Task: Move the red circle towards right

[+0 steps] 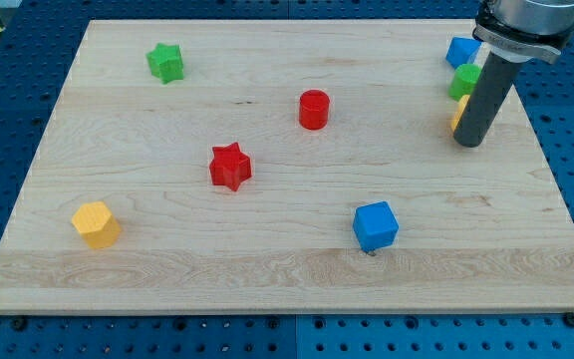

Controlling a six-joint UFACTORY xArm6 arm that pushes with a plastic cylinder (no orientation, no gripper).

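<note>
The red circle [314,109] stands a little above the middle of the frame, well apart from everything else. My tip [469,143] rests on the board at the right of the frame, far to the circle's right, just beside a green block [463,80] and a sliver of yellow block [459,113] half hidden behind the rod, with a blue block [460,51] above them.

To push the circle rightward, I judge the tip must first travel round to the circle's left side (passing above or below it, not through it), then press squarely at its middle so it slides straight and does not roll off the tip. There are no jaws here, only the rod.

The wooden board [267,269] is pale and smooth. The lane to the circle's right looks open until that cluster near the right edge.
</note>
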